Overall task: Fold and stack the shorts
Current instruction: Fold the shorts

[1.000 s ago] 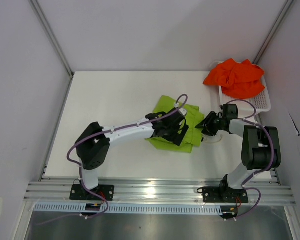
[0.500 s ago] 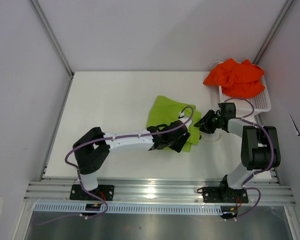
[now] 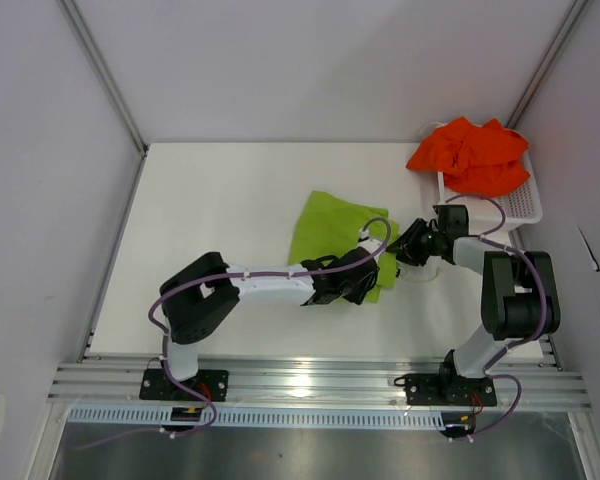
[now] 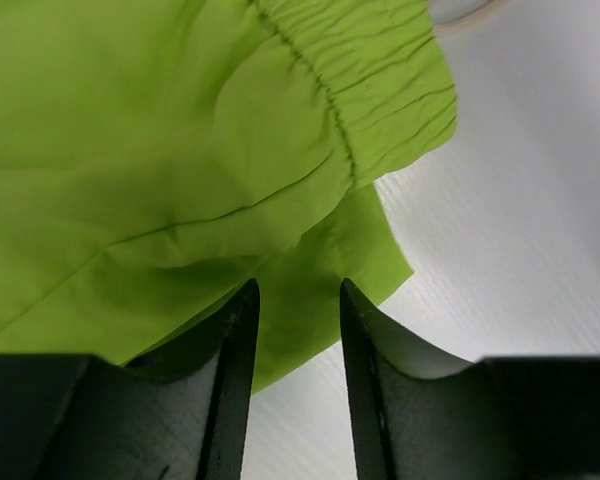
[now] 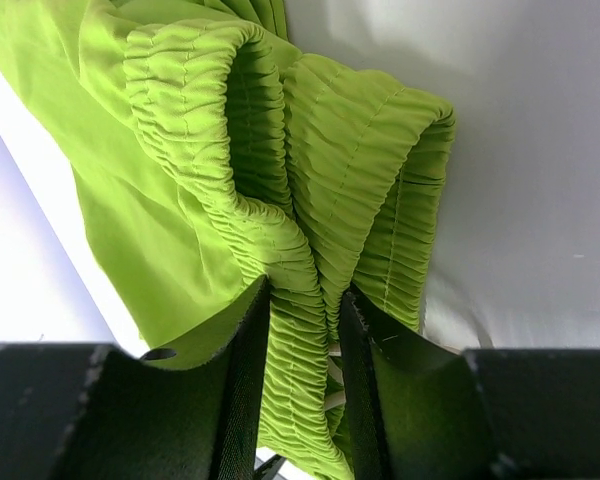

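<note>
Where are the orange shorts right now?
In the top view, the orange-red shorts lie bunched over the far end of the white mesh basket, at the table's far right corner.

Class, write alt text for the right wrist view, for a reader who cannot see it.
The right pincer is part open around the bunched elastic waistband of the lime green shorts, which lie crumpled on a white table.

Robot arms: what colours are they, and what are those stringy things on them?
Both the left arm and the right arm have chunky black joints with white tubes between them. Thin purple cables loop along each one, held on with little white ties. Each arm sits on a black base plate. The left gripper and the right gripper have two flat black fingers each.
</note>
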